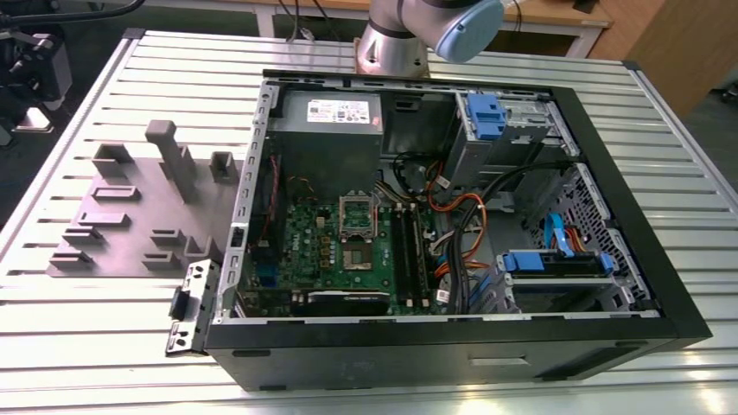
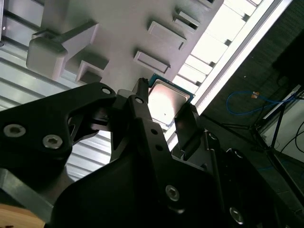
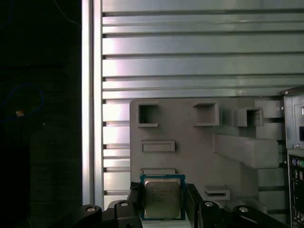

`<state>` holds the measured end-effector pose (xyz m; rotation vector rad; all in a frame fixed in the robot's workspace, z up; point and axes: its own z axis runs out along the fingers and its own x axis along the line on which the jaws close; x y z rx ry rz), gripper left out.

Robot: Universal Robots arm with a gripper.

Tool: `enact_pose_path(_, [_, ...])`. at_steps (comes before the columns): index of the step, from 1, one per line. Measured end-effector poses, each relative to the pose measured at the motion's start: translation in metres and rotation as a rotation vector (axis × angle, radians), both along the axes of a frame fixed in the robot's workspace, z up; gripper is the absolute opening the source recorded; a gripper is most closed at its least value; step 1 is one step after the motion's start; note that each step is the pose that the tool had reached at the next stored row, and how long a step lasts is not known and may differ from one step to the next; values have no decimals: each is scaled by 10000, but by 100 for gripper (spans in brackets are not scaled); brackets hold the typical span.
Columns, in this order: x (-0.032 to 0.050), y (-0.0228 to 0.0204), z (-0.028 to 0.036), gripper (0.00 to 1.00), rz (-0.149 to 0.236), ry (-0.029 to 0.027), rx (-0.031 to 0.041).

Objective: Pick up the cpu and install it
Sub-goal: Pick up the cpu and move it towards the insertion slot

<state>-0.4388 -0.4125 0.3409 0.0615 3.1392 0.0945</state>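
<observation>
Tool (image 3: 164, 191) is clenched on the cpu (image 3: 162, 198): 2 dark fingers (image 3: 192, 202), one per side, press on opposite edges of the chip. Its silvery top faces the first wrist cam and a thin blue-green rim shows round it. Edge grip makes sense, i.e. nothing bears on the flat top or underside, and the chip stays level & square to the tool. In the second wrist view the cpu (image 2: 166, 102) sits btwn the same 2 fingers and catches a bright glare. It looks big against the grey fixture plate (image 3: 190, 142) behind, so I judge it's lifted clear of the plate, not resting on it. The plate lies on the slatted metal counter (image 1: 92, 346), just beside the PC case (image 1: 461, 354) on the exterior view's left. Its moulded shapes presumably keep parts at known spots. In the first wrist view I count 3 square pockets in a row, 3 low rectangular frames (1 partly behind the chip) and 1 long raised bar. The case lies on its side w/ the open face up, so the green mobo (image 1: 334, 259) can be reached from above. 1 socket (image 1: 355, 238) shows near mid-board, silver frame w/ dark centre, and reads as unfilled, so install isn't done. Also inside are 1 PSU (image 1: 328, 121) and 2 blue drive brackets (image 1: 485, 112). There's 1 arm, its base (image 1: 392, 47) at the case's far side.
</observation>
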Motion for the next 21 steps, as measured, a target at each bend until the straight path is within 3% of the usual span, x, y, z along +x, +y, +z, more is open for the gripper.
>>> enact_pose_path(21, [0,0,173,47,0,-1,1])
